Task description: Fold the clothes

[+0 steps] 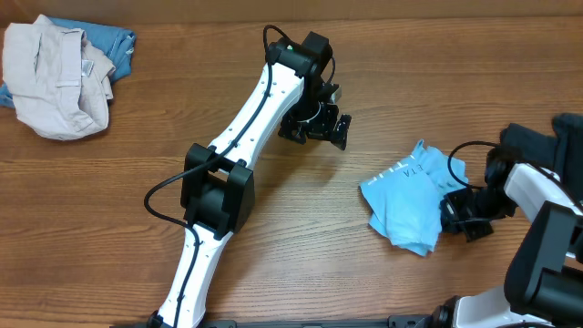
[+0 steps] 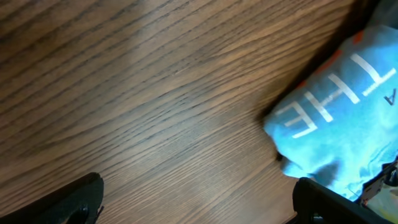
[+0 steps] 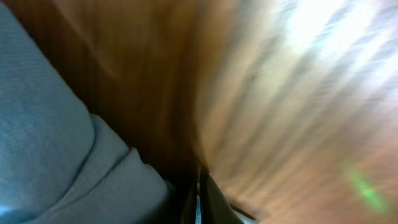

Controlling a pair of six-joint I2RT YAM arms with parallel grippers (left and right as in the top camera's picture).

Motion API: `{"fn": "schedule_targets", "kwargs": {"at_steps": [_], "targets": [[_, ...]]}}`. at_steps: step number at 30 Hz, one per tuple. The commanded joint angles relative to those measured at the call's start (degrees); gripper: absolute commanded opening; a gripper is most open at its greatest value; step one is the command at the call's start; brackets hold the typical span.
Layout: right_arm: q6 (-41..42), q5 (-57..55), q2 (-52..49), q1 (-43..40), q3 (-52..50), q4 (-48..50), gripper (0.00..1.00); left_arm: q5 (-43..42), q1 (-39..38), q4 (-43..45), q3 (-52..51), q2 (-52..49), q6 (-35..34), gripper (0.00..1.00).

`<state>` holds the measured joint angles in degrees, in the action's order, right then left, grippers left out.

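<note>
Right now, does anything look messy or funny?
The sky-blue T-shirt, at the right, is a crumpled, lopsided bundle, not a neat fold. Beige clothes lie heaped over a denim-blue garment at the far left.

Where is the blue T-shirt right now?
In the overhead view, the T-shirt lies crumpled on the table at right, at the right gripper, far from the beige pile top left.

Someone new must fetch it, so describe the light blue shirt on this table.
On the wooden table, look to the robot's right. A crumpled T-shirt lies by the right gripper: sky-blue with white lettering, unlike the beige and denim pile far left.
</note>
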<state>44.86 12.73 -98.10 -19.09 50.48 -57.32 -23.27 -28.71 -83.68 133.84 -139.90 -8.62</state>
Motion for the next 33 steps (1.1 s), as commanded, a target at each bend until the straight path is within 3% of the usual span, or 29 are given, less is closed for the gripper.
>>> {"fn": "schedule_targets", "kwargs": {"at_steps": [1, 5, 6, 10, 13, 14, 15, 18, 21, 28, 33], "targets": [[1.7, 7.9, 0.4, 5.9, -0.2, 4.6, 0.1, 1.9, 1.1, -0.6, 0.2, 0.5, -0.2, 1.0], [1.4, 11.0, 0.4, 16.3, -0.2, 16.7, 0.19, 1.9, 2.9, -0.7, 0.2, 0.5, -0.1, 1.0], [-1.9, 11.9, 0.3, 21.4, -0.1, 22.2, 0.21, 1.2, 4.4, -0.6, 0.2, 0.5, 2.4, 1.0], [-7.5, 12.8, 0.3, 26.7, 2.6, 22.5, 0.22, 0.8, 5.2, 1.0, 0.2, 0.5, 10.4, 1.0], [-9.6, 11.4, 0.3, 25.1, 6.8, 14.0, 0.22, 1.5, 5.2, 4.6, 0.2, 0.5, 14.9, 1.0], [-9.5, 9.1, 0.3, 24.3, 8.3, 10.3, 0.17, 1.4, 5.2, 5.8, 0.2, 0.5, 15.3, 1.0], [-9.5, 4.7, 0.5, 23.3, 10.3, 6.0, 0.09, 1.3, 5.2, 6.5, 0.2, 0.5, 14.8, 1.0], [-8.9, -1.3, 1.9, 19.8, 15.7, 0.0, 0.09, 0.7, 5.1, 7.1, 0.2, 0.5, 12.5, 1.0], [-8.0, 6.7, 2.1, 14.6, 18.6, -0.2, 0.12, -0.6, 5.0, 10.2, 0.2, 0.5, 11.2, 1.0], [-8.0, 8.0, 2.1, 14.3, 18.6, -0.7, 0.14, -1.0, 1.7, 20.4, 0.1, 0.2, 5.4, 1.0], [-8.0, 8.0, 2.1, 14.3, 18.6, -1.8, 0.14, 0.4, 0.5, 22.7, 0.1, -3.4, 2.3, 0.92]]}}
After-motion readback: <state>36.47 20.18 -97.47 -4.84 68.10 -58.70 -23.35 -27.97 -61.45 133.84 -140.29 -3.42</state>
